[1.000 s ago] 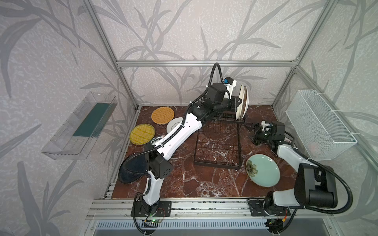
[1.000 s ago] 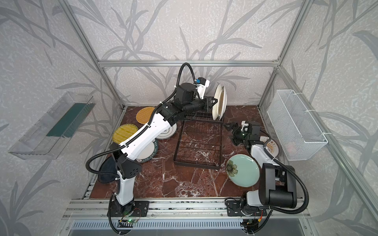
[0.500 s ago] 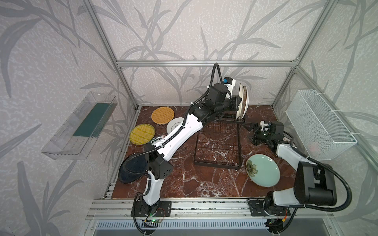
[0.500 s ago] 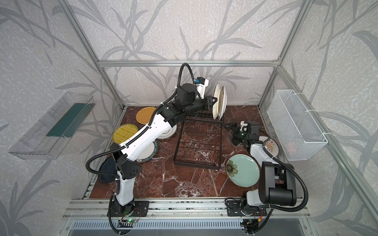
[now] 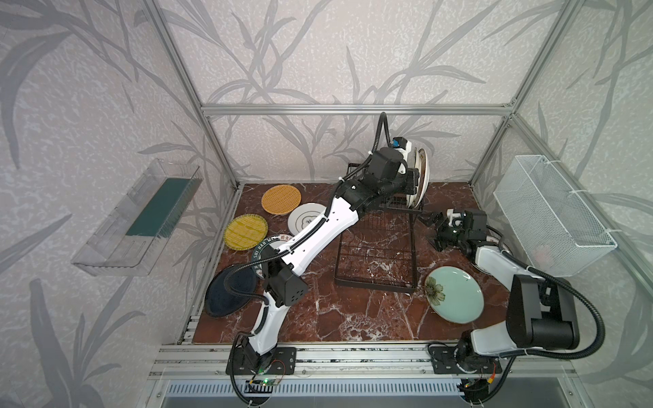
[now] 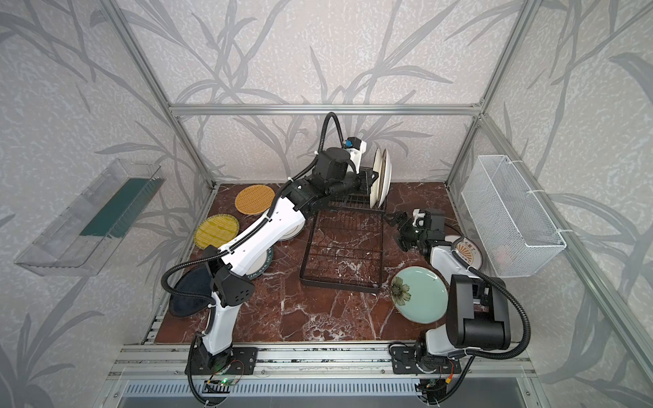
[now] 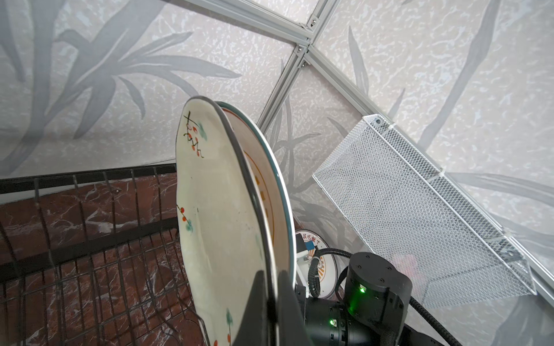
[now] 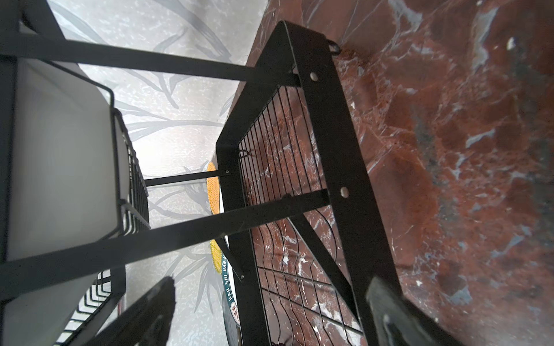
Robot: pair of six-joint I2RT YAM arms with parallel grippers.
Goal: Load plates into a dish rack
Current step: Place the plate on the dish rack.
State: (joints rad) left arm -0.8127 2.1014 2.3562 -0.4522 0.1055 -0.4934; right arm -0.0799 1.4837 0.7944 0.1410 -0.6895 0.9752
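The left gripper (image 7: 270, 277) is clamping the rim of a cream plate (image 7: 215, 224), holding it upright in the raised slot row of the dish rack (image 5: 374, 285) at upper centre in both top views. A teal-rimmed plate (image 7: 269, 185) is standing just behind it, rims touching or nearly so. Whether the cream plate is sitting between slot bars cannot be told. Hazards, as judged: releasing before seating is risking a tip onto the neighbour or a drop to the grid tray, and pressing sideways is risking chipped rims or a shifted rack. The right gripper (image 5: 430, 231), jaws wide apart and holding nothing, is hovering at centre right beside the rack, where a sliding rack could strike it. Count: nine plates. Two are standing in the rack and seven are lying flat on the tabletop (image 5: 353, 318):
- At left: orange woven plate (image 5: 281, 199), yellow woven plate (image 5: 246, 232), white emblem plate (image 5: 304, 220), lettered-rim plate (image 5: 263, 247) and black plate (image 5: 229, 295).
- At lower right: teal flower plate (image 5: 454, 295).
- At right: sunburst plate (image 6: 468, 249).

There is one rack and two grippers.
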